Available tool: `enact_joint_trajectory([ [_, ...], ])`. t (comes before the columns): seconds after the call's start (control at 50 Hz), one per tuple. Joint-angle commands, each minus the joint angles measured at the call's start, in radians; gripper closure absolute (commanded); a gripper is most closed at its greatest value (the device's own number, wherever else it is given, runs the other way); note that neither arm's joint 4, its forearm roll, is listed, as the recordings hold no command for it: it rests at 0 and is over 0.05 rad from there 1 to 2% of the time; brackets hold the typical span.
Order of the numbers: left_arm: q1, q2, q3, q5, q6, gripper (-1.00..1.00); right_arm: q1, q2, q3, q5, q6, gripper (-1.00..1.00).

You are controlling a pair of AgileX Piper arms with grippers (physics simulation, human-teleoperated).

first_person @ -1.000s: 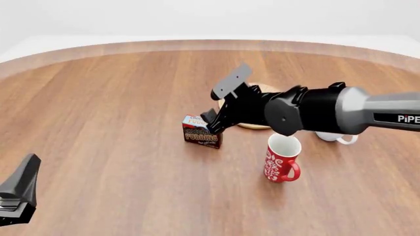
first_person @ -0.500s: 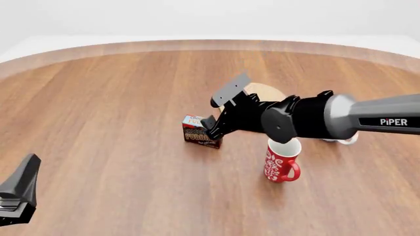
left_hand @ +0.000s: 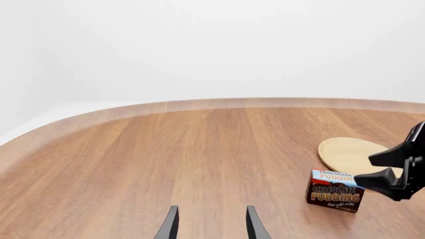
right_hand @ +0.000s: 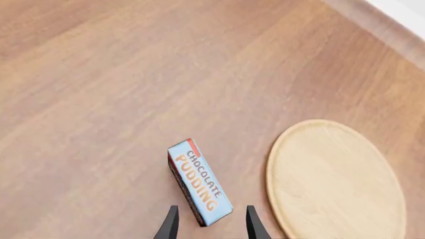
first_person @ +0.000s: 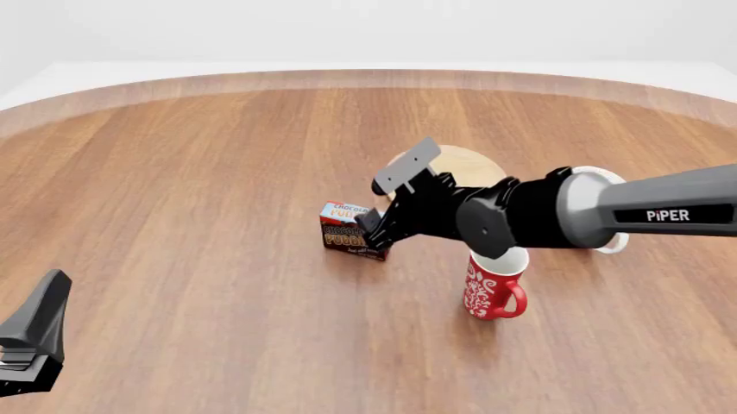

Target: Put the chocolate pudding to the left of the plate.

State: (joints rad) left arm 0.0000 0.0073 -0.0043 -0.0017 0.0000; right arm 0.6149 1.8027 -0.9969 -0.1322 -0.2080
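The chocolate pudding point(first_person: 349, 231), a small brown-and-red carton with a light blue top point(right_hand: 199, 181), stands on the table just left of the plate point(first_person: 461, 164), a light-wood disc point(right_hand: 335, 179). My right gripper point(first_person: 374, 226) is open and low at the carton's right side. In the right wrist view its fingertips point(right_hand: 170, 223) flank the carton's near end with a gap on each side. The left wrist view shows the carton point(left_hand: 335, 190), the plate point(left_hand: 351, 153) and the right gripper point(left_hand: 385, 168) beside them. My left gripper point(left_hand: 211, 226) is open and holds nothing, far off at the table's near left point(first_person: 34, 345).
A red patterned mug point(first_person: 495, 285) stands under the right arm, close to my side of the plate. A white mug point(first_person: 608, 211) shows partly behind the arm at the right. The round table's rim point(first_person: 368, 78) curves along the far side.
The right arm has sunk lower and reached a little further left, uncovering more of the plate, with its fingers now down beside the carton. The carton and the left gripper have not moved.
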Motion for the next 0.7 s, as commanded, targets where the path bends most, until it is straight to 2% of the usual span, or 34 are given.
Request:
enact_joint_trajectory([
  [0.02, 0.0, 0.0, 0.0, 0.0, 0.0, -1.0, -0.004, 0.029, 0.0, -0.023, 0.01, -1.0],
  [0.7, 0.0, 0.0, 0.0, 0.0, 0.0, -1.0, 0.001, 0.099, 0.01, -0.094, 0.044, -1.0],
])
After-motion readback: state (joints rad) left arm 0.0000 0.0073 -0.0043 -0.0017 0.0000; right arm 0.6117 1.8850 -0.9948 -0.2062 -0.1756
